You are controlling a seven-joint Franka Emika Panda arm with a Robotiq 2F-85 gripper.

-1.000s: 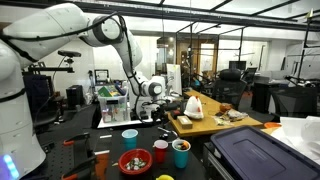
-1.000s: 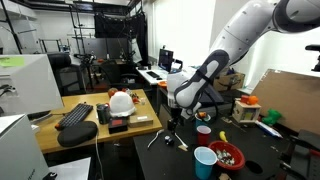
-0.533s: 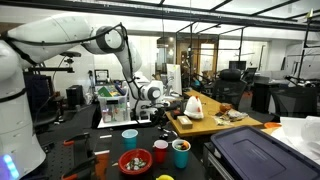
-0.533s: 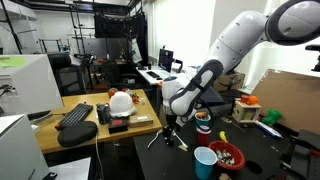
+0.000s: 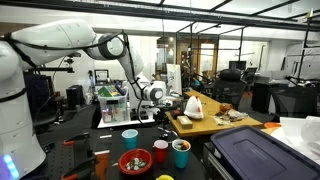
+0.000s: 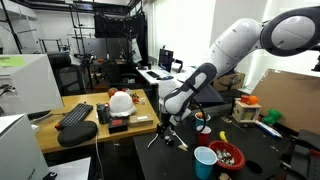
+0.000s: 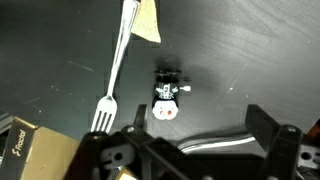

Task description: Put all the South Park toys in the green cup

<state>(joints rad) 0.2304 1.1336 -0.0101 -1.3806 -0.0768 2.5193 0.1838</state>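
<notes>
Claw [image 7: 183, 135] released: in the wrist view both fingers [image 7: 268, 128] stand wide apart at the bottom of the frame, nothing between them. It hangs low over the dark worktop [image 7: 260, 50].

One small toy [image 7: 166, 100] lies on the worktop just ahead of the open jaws, untouched. It has a black body and a pale head with an orange-red patch; detail is too blurred to tell more.

Fork [image 7: 113, 78] lies beside the toy, apart from it, handle running to the top edge. A yellow scrap [image 7: 147, 20] lies by the handle. A cardboard box corner [image 7: 25, 150] shows at lower left.

In an exterior view, the green cup [image 5: 181, 153] stands upright near the front edge, well apart from the claw. Red cup [image 5: 160, 152] is just beside it, with a bowl [image 5: 133, 162] and a blue cup [image 5: 130, 137] nearby.
</notes>
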